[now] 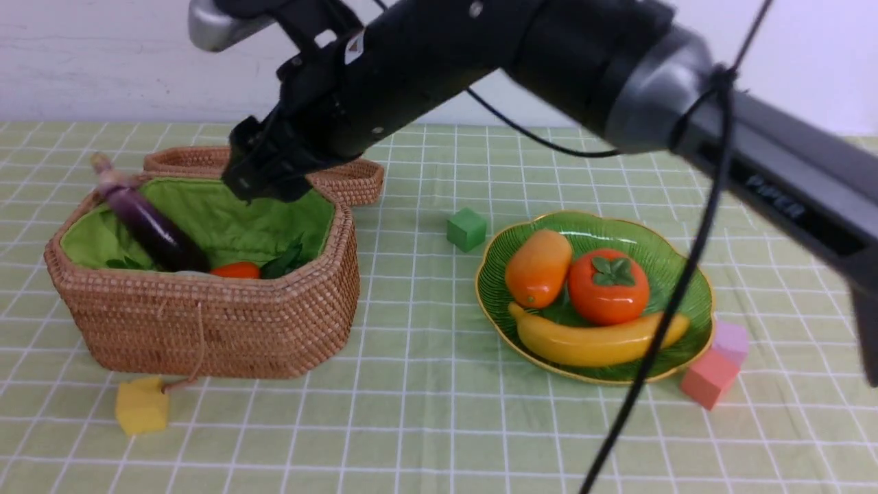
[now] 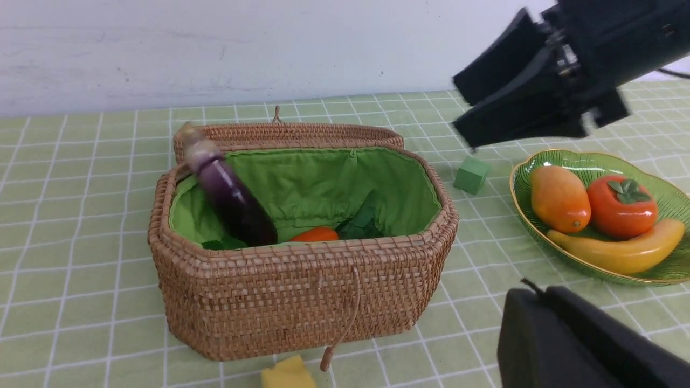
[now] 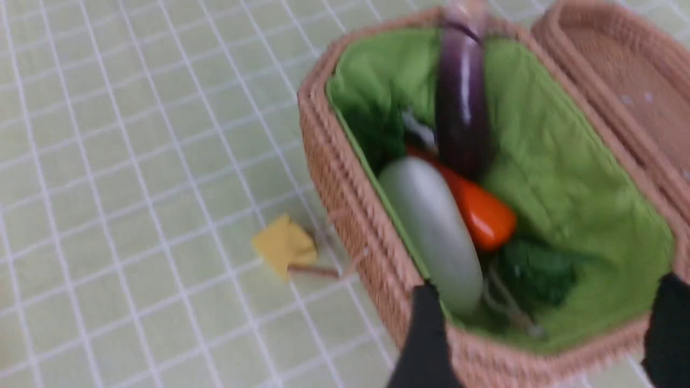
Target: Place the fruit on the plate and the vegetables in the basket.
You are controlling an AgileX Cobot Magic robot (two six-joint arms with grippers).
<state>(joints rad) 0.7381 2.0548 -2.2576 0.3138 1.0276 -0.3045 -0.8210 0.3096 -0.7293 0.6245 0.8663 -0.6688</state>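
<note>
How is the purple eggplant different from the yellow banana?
The eggplant is dark purple; the banana is yellow. The eggplant sits in the wicker basket, the banana on the green plate. The eggplant leans tilted, one end poking over the basket's rim; the banana lies flat. Both are long, glossy toys.
</note>
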